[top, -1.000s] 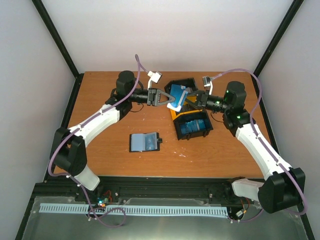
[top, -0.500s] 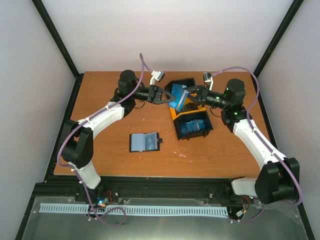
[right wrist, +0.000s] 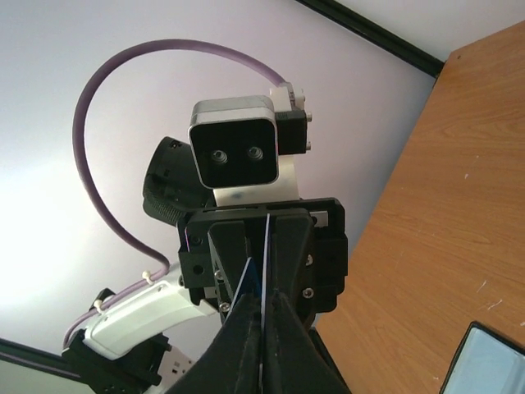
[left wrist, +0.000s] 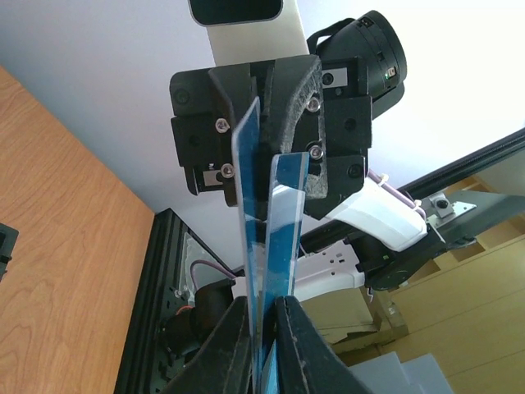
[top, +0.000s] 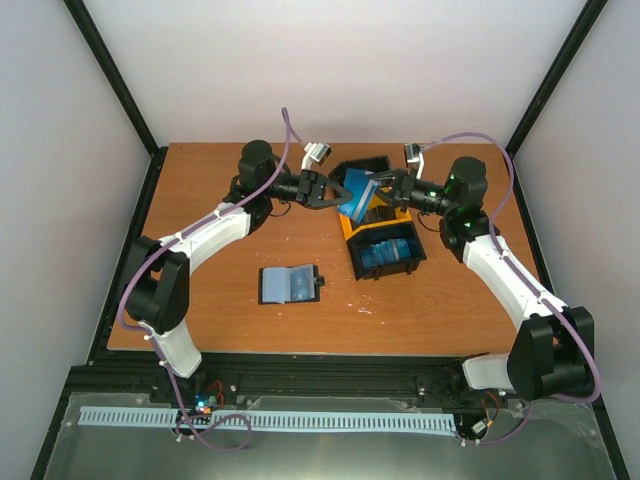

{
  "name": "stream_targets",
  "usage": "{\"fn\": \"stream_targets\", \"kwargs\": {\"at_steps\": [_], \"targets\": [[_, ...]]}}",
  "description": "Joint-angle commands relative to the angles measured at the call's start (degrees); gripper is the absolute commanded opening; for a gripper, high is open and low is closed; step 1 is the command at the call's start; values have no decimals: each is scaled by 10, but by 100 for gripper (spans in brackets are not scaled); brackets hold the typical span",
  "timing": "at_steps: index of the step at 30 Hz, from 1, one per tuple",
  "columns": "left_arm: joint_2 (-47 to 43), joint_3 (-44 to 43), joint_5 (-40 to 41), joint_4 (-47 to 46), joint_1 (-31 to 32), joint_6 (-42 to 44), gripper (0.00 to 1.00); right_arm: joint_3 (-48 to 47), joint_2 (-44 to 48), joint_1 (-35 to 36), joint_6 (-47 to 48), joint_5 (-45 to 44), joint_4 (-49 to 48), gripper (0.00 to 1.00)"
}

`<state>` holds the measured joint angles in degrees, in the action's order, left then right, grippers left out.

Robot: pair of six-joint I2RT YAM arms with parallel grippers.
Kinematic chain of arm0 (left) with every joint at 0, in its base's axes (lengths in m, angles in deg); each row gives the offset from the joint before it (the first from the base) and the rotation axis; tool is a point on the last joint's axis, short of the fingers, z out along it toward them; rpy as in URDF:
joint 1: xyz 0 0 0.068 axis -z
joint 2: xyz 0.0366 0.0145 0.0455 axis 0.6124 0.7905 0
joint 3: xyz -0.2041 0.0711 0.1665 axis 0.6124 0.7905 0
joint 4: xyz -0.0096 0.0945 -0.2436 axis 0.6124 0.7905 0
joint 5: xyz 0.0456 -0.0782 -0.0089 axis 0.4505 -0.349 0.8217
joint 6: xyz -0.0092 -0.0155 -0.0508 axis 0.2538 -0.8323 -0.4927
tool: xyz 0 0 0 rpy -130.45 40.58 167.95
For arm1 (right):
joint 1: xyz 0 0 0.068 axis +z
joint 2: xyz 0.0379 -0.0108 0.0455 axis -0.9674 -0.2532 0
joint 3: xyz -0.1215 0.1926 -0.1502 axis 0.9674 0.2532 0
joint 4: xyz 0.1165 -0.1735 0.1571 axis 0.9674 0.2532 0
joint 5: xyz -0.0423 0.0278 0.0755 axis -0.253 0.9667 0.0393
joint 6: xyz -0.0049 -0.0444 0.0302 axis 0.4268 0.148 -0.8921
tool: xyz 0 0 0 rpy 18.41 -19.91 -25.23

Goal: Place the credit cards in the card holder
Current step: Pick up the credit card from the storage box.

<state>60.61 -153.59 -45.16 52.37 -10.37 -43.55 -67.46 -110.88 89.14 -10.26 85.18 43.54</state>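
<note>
Left gripper: reaches in from the left and is clamped on the near end of the held credit cards. In its wrist view the two fingers press together on the blue edges.
Right gripper: faces the left one head-on, pinched onto the opposite end of the same cards. In its own camera the fingers meet on a thin edge-on card.
Held credit cards: bright blue, raised off the table and bridging the two grippers. From above they hang over the far part of the tray.
Card spread: the left wrist view shows two cards together at the left fingers and fanning slightly apart toward the right gripper.
Card holder: lies open and flat on the wood, pale blue-grey inside with a black tab on its right edge. It sits nearer the arm bases and to the left, well apart from both grippers and the held cards.
Tray: black with a yellow wall, just right of table centre and beneath the meeting grippers.
Tray cards: more blue cards lie in the compartment nearest the bases.
Holder to tray: apart, with bare wood between them.
</note>
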Motion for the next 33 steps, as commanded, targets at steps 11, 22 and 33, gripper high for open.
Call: {"fn": "stream_targets", "kwargs": {"at_steps": [11,22,33], "targets": [[7,5,-2,18,-1,1,2,-23,-23,-36,-21,-56,-42,3],[8,-2,25,163,-1,124,1,-36,-15,-91,4,-113,41,3],[-62,41,203,232,-61,136,1,-38,38,-91,176,-94,238,3]]}}
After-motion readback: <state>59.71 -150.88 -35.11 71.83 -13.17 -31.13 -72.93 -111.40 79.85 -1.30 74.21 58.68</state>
